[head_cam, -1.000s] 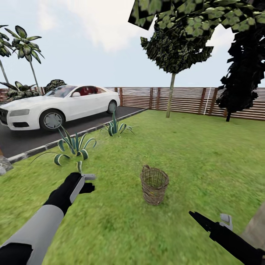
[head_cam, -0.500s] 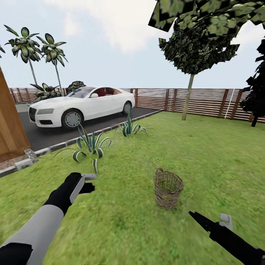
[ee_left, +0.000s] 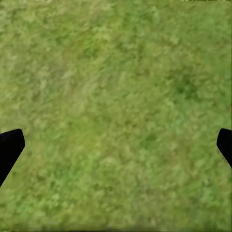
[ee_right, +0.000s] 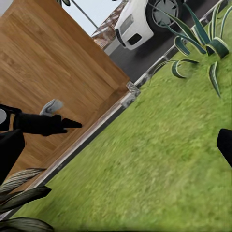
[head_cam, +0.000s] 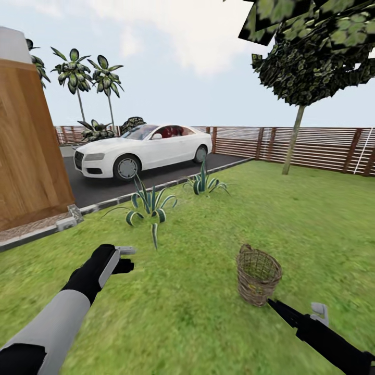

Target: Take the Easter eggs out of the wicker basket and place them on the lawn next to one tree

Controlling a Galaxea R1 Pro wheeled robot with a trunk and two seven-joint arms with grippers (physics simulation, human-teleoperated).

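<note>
1. Setting: a garden of mottled green lawn (head_cam: 208,323) is lying under a pale sky, closed in by a brown horizontal-slat wooden fence (head_cam: 323,146). A white coupe car (head_cam: 143,148) is standing on a dark driveway at 11 o'clock, beside a brown wooden wall (head_cam: 28,140).
2. The round brown woven wicker basket (head_cam: 258,275) is sitting upright on the grass at about 1 o'clock, low in the head view. Its contents are not resolving; eggs cannot be confirmed.
3. The grey-brown-trunked tree with flat green leaves (head_cam: 292,140) is standing at 1 o'clock, well beyond the basket, near the fence.
4. The right gripper (head_cam: 284,311) is pointing toward 11 o'clock, its tip just beside the basket's base; fingers are spread apart, holding nothing.
5. The left gripper (head_cam: 121,259) is hanging over bare grass at 10 o'clock, well apart from the basket; fingers parted, empty.
6. Judgement: right arm is nearer; the basket's open mouth is facing up, so the reach calls for entry from above.
</note>
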